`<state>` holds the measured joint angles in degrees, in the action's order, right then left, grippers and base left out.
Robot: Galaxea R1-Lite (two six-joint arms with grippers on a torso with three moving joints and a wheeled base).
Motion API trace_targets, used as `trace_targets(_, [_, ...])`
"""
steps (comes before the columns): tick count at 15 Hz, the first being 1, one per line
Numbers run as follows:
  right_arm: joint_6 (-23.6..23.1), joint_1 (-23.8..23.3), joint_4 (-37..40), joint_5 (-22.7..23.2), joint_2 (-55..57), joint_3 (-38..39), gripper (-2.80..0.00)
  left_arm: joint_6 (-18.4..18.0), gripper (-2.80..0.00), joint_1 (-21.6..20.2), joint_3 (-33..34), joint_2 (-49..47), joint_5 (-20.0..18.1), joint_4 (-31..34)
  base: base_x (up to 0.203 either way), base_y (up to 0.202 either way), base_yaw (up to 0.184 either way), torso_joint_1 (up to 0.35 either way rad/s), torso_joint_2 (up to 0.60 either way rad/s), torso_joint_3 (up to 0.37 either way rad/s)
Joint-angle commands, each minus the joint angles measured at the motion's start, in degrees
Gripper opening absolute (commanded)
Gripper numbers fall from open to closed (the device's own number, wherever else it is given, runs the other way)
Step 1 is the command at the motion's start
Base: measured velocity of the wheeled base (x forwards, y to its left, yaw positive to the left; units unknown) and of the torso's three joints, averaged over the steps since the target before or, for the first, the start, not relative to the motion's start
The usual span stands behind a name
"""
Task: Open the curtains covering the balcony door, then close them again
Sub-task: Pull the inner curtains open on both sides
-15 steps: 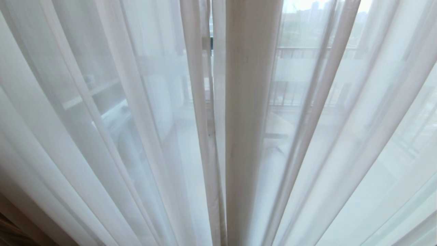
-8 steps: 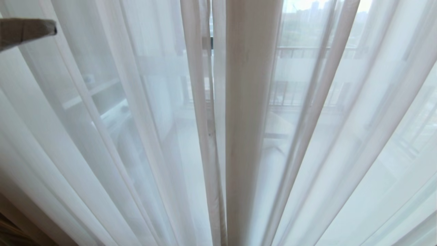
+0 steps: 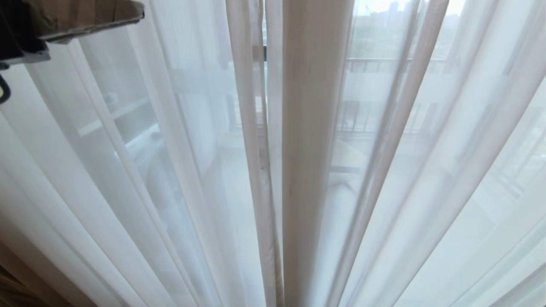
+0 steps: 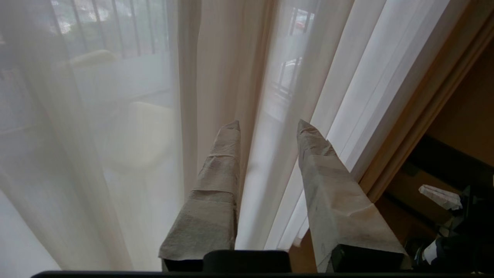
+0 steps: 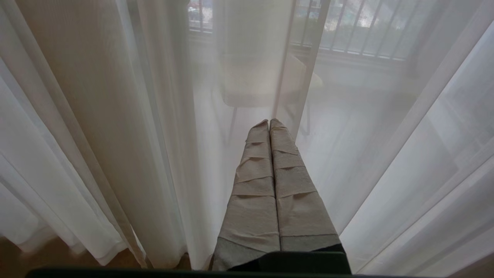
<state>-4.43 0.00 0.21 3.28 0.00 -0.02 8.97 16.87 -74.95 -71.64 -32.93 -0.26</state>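
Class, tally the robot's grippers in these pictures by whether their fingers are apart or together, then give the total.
Fingers apart: 1, the left gripper, pointing at the sheer curtains
Fingers together: 1, the right gripper
Total: 2

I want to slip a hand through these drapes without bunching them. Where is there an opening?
One narrow slit shows in the sheer curtains: between the two hemmed edges at the middle, dark door frame showing through. Elsewhere the folds hang unbroken. The left gripper, jaws apart, is at the upper left, away from the slit.
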Motion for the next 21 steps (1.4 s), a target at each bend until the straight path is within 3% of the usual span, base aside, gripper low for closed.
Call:
trace_targets(1, [-0.06, 0.0, -0.02, 0.06, 0.0, -0.06, -2.8, 0.08, 0.0, 1.05, -2.09, -2.84, 0.15, -0.34, 0.0, 0.0, 0.0, 0.0, 0.0, 0.0])
trace_targets(9, [-0.03, 0.0, -0.03, 0.06, 0.0, 0.02, -2.8, -1.15, 0.0, 5.27, -11.64, -11.88, 5.88, -0.44, 0.0, 0.0, 0.0, 0.0, 0.0, 0.0])
trace_targets(15, [-0.06, 0.0, -0.03, 0.06, 0.0, 0.02, -2.8, -3.71, 0.0, 5.78, -20.18, -19.63, 13.77, -0.48, 0.0, 0.0, 0.0, 0.0, 0.0, 0.0])
trace_targets(21, [-0.04, 0.0, -0.01, 0.06, 0.0, -0.06, -2.8, -3.88, 0.0, 7.95, -31.51, -27.26, 16.07, -0.45, 0.0, 0.0, 0.0, 0.0, 0.0, 0.0])
